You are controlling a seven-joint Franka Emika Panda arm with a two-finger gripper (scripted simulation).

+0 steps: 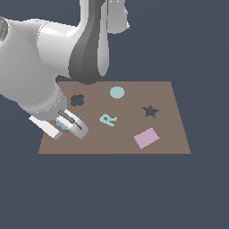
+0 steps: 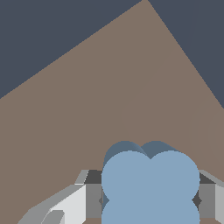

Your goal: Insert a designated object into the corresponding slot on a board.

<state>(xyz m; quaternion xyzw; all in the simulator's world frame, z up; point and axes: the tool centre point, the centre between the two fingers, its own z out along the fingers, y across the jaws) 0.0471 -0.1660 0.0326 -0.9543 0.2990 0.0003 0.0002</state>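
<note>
Small flat light-blue lobed piece (image 2: 150, 183) sitting low between the fingers of the end effector (image 1: 68, 126), near the corner of the brown board (image 1: 170, 134) at the exterior view's left, just short of the dark lobed slot (image 1: 77, 100). Fingers set on either side of the piece in the wrist view, at or very near its edges; contact not clear enough to call clamped, so cannot tell. Probably light, rigid and thin, with smooth faces likely to slip; best taken across two opposite lobes, kept level for a flush drop into the cutout. Mostly hidden by the end effector in the exterior view, only a sliver of blue showing. Lower lobes cut off in the wrist view; whether lifted or resting on the board, unclear. Slot absent from the wrist view.
</note>
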